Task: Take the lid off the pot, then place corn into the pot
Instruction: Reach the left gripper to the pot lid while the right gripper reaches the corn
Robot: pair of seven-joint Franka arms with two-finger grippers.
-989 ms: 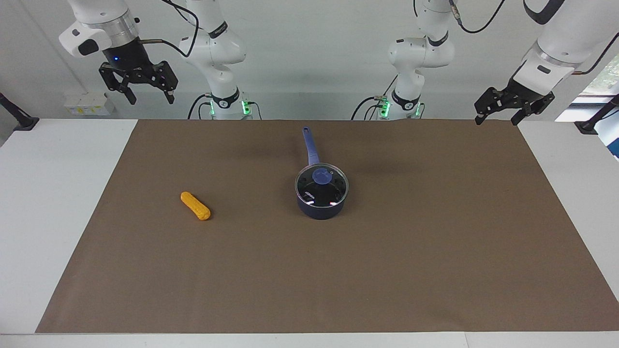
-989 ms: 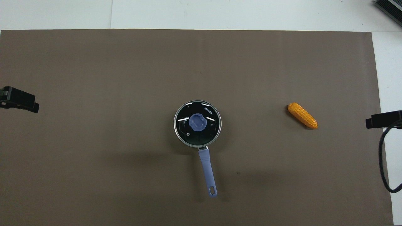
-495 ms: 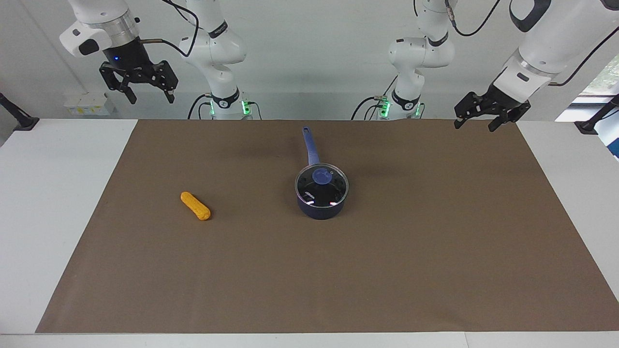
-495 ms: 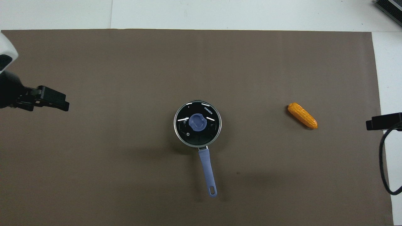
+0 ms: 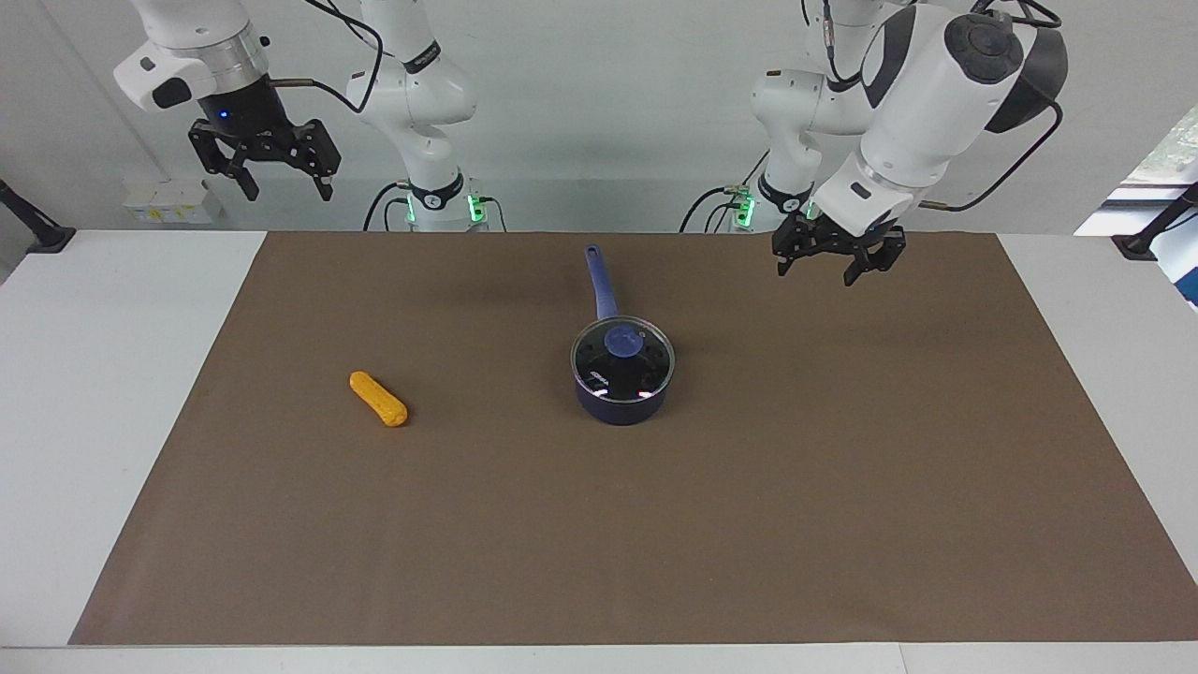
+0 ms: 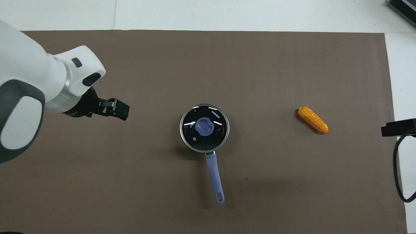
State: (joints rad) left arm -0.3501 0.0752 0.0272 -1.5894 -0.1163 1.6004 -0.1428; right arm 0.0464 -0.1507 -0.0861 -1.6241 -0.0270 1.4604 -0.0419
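The navy pot [image 5: 620, 408] stands mid-mat, its long blue handle [image 6: 215, 177] pointing toward the robots. The glass lid [image 5: 646, 367] with a blue knob [image 6: 204, 126] sits shut on the pot. The orange corn [image 5: 378, 399] lies flat on the mat toward the right arm's end; it also shows in the overhead view [image 6: 313, 119]. My left gripper [image 5: 815, 274] is open and empty, in the air over the mat beside the pot toward the left arm's end [image 6: 119, 110]. My right gripper [image 5: 286, 193] is open and empty, waiting high over the table's end [image 6: 397, 127].
A brown mat [image 5: 842, 487] covers most of the white table [image 5: 103, 374]. A black cable [image 6: 397, 169] hangs by the right gripper. Both arm bases stand at the table edge nearest the robots.
My left arm has swung in from the table's end toward the pot and come lower. The right gripper has barely moved. Pot, lid and corn have not moved.
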